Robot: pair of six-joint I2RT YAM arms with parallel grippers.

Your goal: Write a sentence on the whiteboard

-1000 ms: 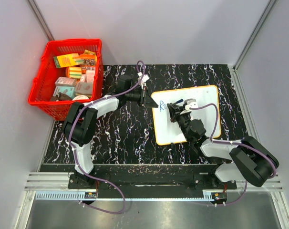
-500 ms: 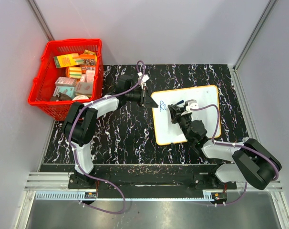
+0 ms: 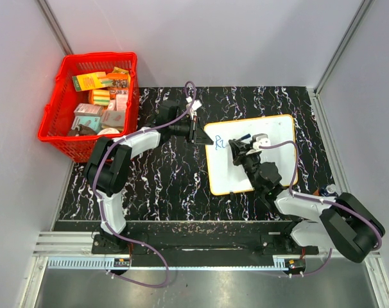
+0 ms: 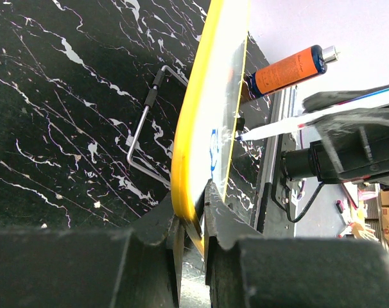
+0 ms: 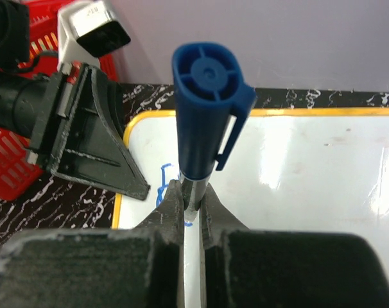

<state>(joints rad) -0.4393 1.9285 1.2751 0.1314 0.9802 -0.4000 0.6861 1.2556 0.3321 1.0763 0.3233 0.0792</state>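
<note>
The whiteboard (image 3: pixel 223 176) lies on the right half of the table (image 3: pixel 162 186), closer to the far edge than the near one. I think it is light, thin and stiff. Its face is smooth and shiny, so it may slide or wobble when the pen pushes on it. The best place to hold it is the yellow rim, not the white face.

Your left gripper (image 3: pixel 196 133) does just that. It pinches the rim at the board's far left corner, with one finger on each side of the edge. That arm comes up from the near left corner of the table, bends at the elbow and points right toward the board.

Your right gripper (image 3: pixel 236 153) is pressed tight on a blue marker (image 5: pixel 204 109). It holds the thin body high up, well back from the tip, and the cap sits on the back end. The marker looks hard and slippery, so a firm pinch is good. That arm comes from the near right corner and leans over the board, with the gripper about level.

The sentence (image 3: pixel 217 145) is only a couple of blue letters near the far left corner. I think most of the writing is not done yet.
</note>
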